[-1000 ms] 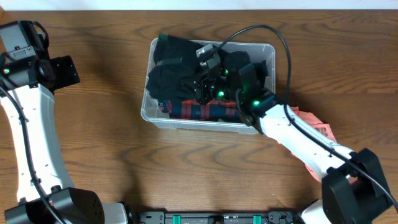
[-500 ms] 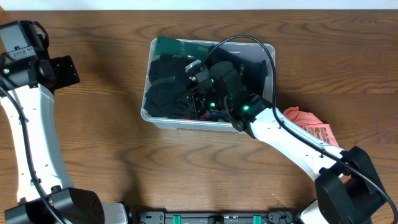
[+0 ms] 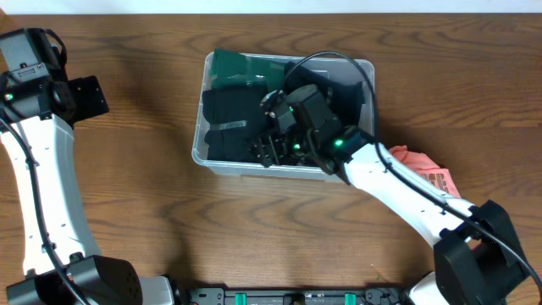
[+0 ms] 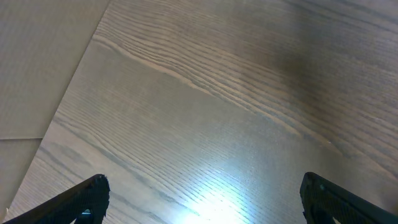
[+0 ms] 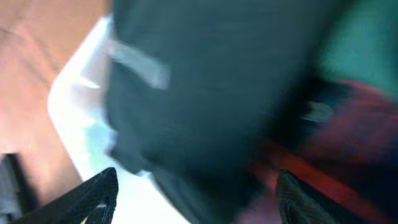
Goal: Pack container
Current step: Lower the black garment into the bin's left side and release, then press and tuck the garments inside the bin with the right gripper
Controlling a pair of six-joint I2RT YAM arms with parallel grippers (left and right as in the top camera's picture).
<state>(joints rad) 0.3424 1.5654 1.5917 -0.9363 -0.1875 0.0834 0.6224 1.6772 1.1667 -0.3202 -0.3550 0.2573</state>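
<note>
The container (image 3: 367, 69), a clear plastic bin, stands mid-table filled with dark clothes (image 3: 227, 119) and a green garment (image 3: 241, 63) at its far edge. My right gripper (image 3: 269, 151) is down inside it near the front wall. In the right wrist view, that gripper (image 5: 199, 202) is open, fingers wide apart over a blurred dark garment (image 5: 211, 81), with a red striped cloth (image 5: 311, 168) to the right and the bin's pale wall (image 5: 78, 109) to the left. My left gripper (image 4: 205, 202) is open over bare wood, far left of the bin.
A pink-orange cloth (image 3: 425, 169) lies on the table just right of the container, partly under my right arm (image 3: 406, 195). A black cable (image 3: 373, 93) loops over the bin's right end. The left arm (image 3: 42, 169) stands along the left table edge.
My right gripper has gone from shut to open and moved down toward the bin's front wall. The red striped cloth seen from overhead before is now hidden there.
</note>
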